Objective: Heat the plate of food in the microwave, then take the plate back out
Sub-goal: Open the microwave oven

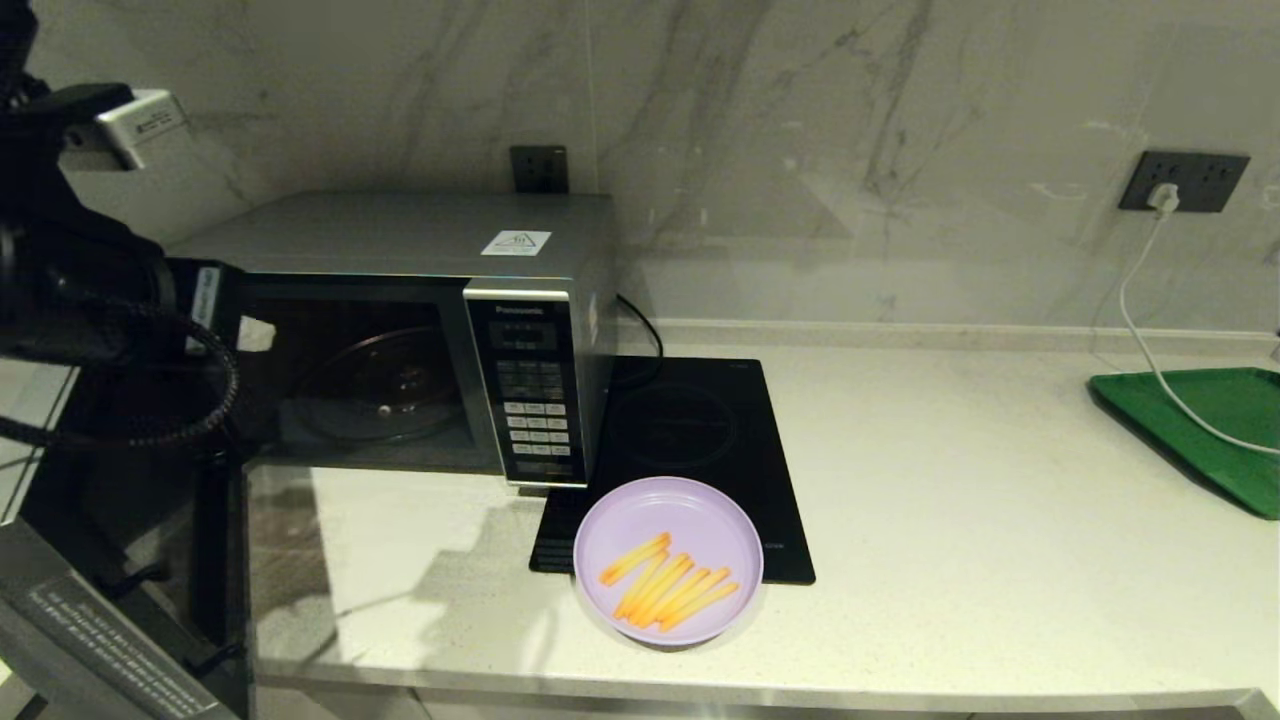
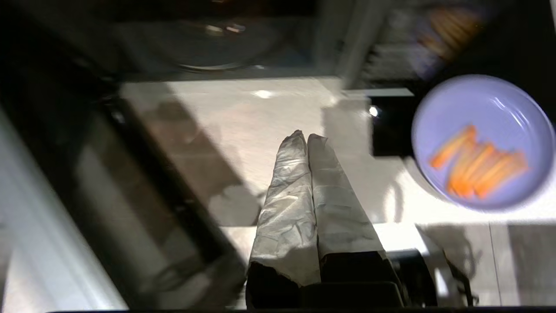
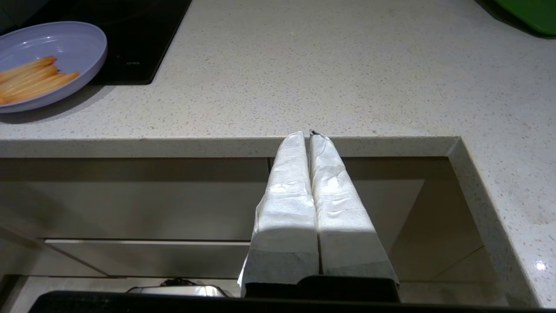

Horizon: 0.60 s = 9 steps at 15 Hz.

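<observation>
The microwave stands at about ten o'clock on the counter with its door swung wide toward seven o'clock, so the dark cavity and its glass turntable lie exposed, presumably to make way for loading; the plate of food rests at about six o'clock near the counter's front edge, half on the corner of the black induction hob and just beside the microwave's keypad corner, its fries lying in a loose fan, untouched by either arm; the left gripper is clenched on nothing, its wrapped fingers pressed together above the bare counter between the open door and the plate, the plate off at its two o'clock in the left wrist view; in the head view only the left arm's dark bulk shows, at nine o'clock; the right gripper hangs parked higher than the counter, out past its front edge, likewise clenched and empty, in front of the cabinet face; a green tray sits at three o'clock under a white cable; judging from this, the plate has yet to go in, and the next move would call for parting the fingers to take its low rim.
</observation>
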### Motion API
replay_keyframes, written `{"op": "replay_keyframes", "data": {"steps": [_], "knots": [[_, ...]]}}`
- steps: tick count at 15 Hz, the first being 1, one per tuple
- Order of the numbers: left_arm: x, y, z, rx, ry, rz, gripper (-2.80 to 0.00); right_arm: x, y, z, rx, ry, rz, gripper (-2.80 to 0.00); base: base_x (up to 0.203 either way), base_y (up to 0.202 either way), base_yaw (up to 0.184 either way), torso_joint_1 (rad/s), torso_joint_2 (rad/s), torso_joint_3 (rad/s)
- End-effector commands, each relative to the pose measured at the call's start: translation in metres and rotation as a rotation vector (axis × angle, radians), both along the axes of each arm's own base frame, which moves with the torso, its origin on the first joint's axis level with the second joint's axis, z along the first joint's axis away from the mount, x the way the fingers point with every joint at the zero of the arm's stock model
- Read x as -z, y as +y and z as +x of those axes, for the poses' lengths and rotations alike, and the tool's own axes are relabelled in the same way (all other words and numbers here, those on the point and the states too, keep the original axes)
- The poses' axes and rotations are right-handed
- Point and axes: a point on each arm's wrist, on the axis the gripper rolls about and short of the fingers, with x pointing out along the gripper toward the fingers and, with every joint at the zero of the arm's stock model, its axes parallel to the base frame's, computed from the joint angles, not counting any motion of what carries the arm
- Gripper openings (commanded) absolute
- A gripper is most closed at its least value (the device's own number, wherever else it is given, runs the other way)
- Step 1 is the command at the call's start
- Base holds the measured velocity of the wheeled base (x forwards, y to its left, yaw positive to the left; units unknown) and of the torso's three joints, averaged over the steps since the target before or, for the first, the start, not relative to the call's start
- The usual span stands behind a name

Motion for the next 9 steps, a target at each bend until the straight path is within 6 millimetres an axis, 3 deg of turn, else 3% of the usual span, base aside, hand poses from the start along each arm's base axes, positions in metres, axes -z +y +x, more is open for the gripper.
{"op": "replay_keyframes", "data": {"steps": [1,4,6,9], "knots": [[0.026,-0.035,-0.007,0.049,0.045,0.030,-2.80,0.000,0.000,0.000,-0.001,0.001,0.000,-2.80,0.000,0.000,0.000,0.000,0.00,0.000],[0.072,-0.080,0.014,-0.126,0.086,0.013,-2.80,0.000,0.000,0.000,0.001,0.001,0.000,-2.80,0.000,0.000,0.000,0.000,0.00,0.000],[0.104,-0.097,0.014,-0.145,0.166,0.025,-2.80,0.000,0.000,0.000,0.000,0.001,0.000,-2.80,0.000,0.000,0.000,0.000,0.00,0.000],[0.136,-0.114,0.027,-0.184,0.284,-0.041,-2.80,0.000,0.000,0.000,-0.001,0.001,0.000,-2.80,0.000,0.000,0.000,0.000,0.00,0.000]]}}
